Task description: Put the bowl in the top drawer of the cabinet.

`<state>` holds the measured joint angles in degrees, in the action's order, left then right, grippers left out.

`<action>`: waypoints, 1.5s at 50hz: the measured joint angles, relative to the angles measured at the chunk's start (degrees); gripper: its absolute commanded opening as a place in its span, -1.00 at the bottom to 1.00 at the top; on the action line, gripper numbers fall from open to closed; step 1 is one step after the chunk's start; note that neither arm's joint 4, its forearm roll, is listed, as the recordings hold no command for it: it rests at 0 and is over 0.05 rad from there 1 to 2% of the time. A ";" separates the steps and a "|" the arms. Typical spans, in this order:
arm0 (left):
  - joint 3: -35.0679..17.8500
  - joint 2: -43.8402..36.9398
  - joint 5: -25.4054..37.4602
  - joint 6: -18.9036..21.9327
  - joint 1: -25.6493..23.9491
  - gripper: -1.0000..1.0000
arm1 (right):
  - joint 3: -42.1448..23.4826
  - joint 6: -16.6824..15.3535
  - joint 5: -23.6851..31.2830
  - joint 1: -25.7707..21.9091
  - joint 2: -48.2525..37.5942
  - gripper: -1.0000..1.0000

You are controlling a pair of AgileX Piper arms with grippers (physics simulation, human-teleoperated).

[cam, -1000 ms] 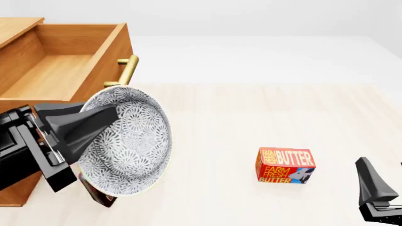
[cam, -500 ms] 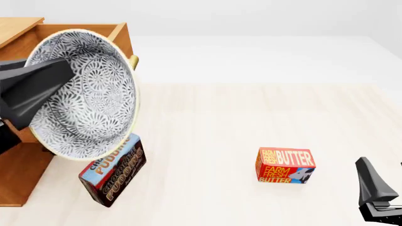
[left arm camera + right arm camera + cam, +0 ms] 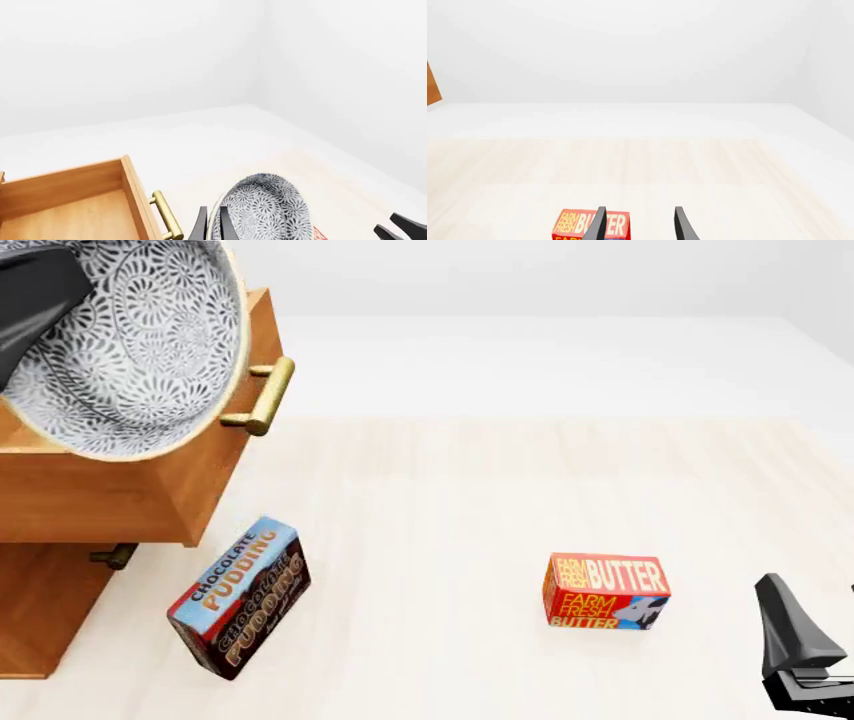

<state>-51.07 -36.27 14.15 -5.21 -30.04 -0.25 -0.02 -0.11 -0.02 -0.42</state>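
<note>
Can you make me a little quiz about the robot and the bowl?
1. True or false: the bowl is lying flat on the table.
2. Which box is closer to the cabinet? A. butter box B. pudding box
3. Fill in: the left claw is pinching the bowl's ____.

Key: 1. False, it is held up, tilted, in front of the open top drawer. 2. B. 3. rim.

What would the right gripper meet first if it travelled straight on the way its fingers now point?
Probably nothing nearby: past the right gripper lies bare table up to the far wall. The butter box sits just beside that line behind one finger, so a graze is possible; depth is unclear.
</note>
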 measured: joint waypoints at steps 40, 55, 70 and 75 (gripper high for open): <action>-9.10 -14.28 -0.62 -9.48 17.23 -1.00 | 0.00 0.00 0.00 0.00 0.00 1.00; -11.73 -20.23 -0.80 -10.41 25.36 -1.00 | 0.00 0.00 0.00 0.00 0.00 1.00; -14.22 -25.75 -1.23 -7.55 31.31 -1.00 | 0.00 0.00 0.00 0.00 0.00 1.00; -14.64 -26.94 -1.49 -6.46 32.43 -1.00 | 0.00 0.00 0.00 0.00 0.00 1.00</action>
<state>-65.71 -63.21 12.66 -11.66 2.39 -0.25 -0.02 -0.11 -0.03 -0.42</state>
